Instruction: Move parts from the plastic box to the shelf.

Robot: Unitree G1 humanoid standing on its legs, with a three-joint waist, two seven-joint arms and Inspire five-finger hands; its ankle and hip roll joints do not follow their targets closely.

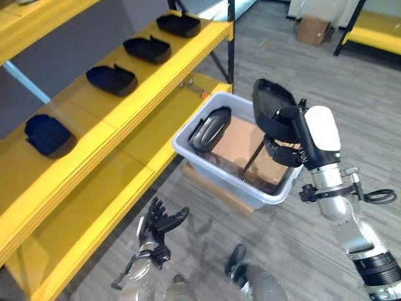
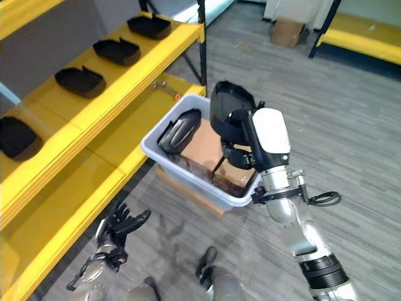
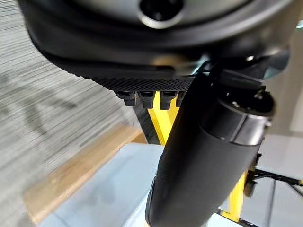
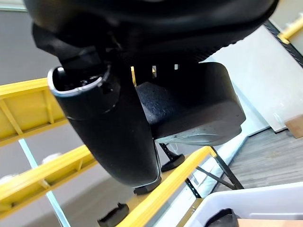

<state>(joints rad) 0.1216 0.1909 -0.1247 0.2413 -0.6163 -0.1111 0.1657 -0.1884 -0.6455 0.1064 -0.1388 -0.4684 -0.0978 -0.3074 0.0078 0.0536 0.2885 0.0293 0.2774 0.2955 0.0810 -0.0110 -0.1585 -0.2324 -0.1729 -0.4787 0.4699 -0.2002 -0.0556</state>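
Held part: a black moulded part (image 1: 270, 100), shell-shaped with a raised rim and a matt, finely textured skin; it is lifted above the plastic box, at the box's right end, tilted with its hollow side facing the shelf.
Right robot hand (image 1: 289, 128): fingers and thumb curled round the black moulded part, clamped on it; the white cover on the hand's back faces up. In the right wrist view the part (image 4: 189, 111) shows past the thumb as a dark block with rounded corners and a paler, worn lower edge.
Left robot hand (image 1: 160, 222): low, beside the shelf's bottom board, fingers spread and relaxed, holding nothing.
Plastic box (image 1: 207, 166): pale grey, rectangular, standing on the floor against the shelf's lower corner, on a flat brown board.
Part in box: a second black part (image 1: 210, 128) leans against the box's left wall, long and rounded, with a glossy grey edge.
Box contents: brown cardboard pieces (image 1: 241, 147) lie along the bottom.
Shelf (image 1: 135, 100): yellow boards on a dark frame, running away to the upper right.
Parts on shelf: four black shell parts (image 1: 111, 79) lie in a row on the middle board, well apart from one another, hollow sides up.
Floor: grey wood-pattern planks (image 1: 282, 56), with a cardboard carton (image 1: 313, 28) far off.
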